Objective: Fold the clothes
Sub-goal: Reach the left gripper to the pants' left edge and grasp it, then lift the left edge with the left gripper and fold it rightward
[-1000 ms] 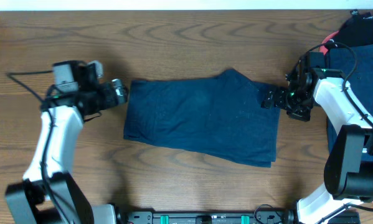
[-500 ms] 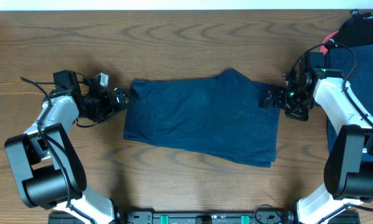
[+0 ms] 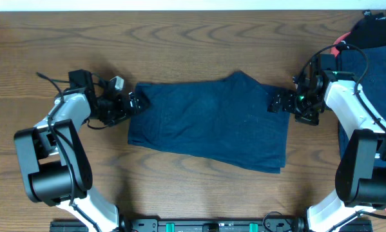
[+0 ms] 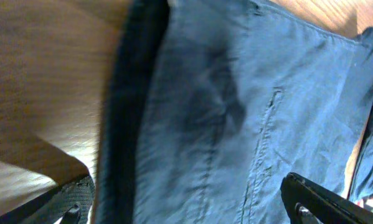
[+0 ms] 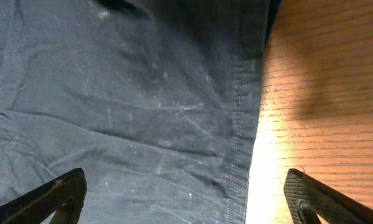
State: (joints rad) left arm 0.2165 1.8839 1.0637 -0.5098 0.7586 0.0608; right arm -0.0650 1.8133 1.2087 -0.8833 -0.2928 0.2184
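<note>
A folded plain dark navy garment [image 3: 209,122] lies flat in the middle of the table. My left gripper [image 3: 133,103] is open at its upper left edge; in the left wrist view the fingers [image 4: 186,202] straddle the folded edge of the navy fabric [image 4: 236,112]. My right gripper [image 3: 276,103] is open at the garment's upper right edge; in the right wrist view its fingers [image 5: 186,196] straddle the hemmed edge [image 5: 142,93]. More clothes, navy [image 3: 366,71], black [image 3: 376,29] and a bit of coral-red [image 3: 339,45], are piled at the far right.
The brown wooden table [image 3: 180,38] extends around the garment. The pile of clothes sits at the right edge behind my right arm. A black rail with green clips [image 3: 205,225] runs along the front edge.
My left arm has swung down and to the right, bringing its open gripper to the garment's left edge. My right gripper and the garment have stayed put.
</note>
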